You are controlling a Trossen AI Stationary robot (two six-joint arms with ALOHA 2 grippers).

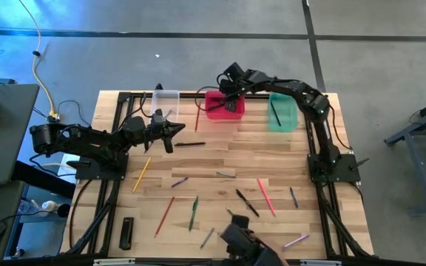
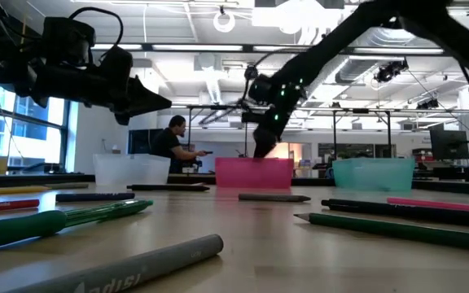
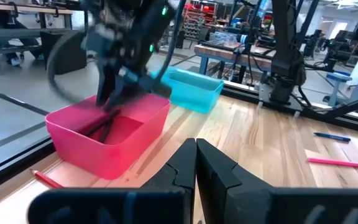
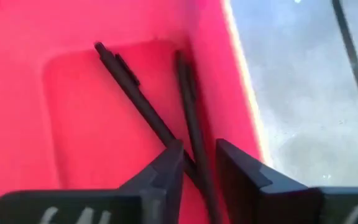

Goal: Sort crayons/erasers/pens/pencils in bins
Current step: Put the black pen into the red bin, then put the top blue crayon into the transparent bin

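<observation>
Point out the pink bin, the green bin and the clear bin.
pink bin (image 1: 214, 112): high view, on its near rim.
green bin (image 1: 283, 122): high view, on its near wall.
clear bin (image 2: 133, 169): low view, on its front wall.

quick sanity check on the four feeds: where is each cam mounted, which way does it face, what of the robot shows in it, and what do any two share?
High: overhead, straight down on the table; both arms, left gripper, right gripper over the pink bin.
Low: table height, level across pens toward the room; both arms overhead, a person behind.
Left wrist: past its shut fingers toward the pink bin and green bin.
Right wrist: down into the pink bin, fingers apart over two black pens.
Shared: all four show the pink bin.
</observation>
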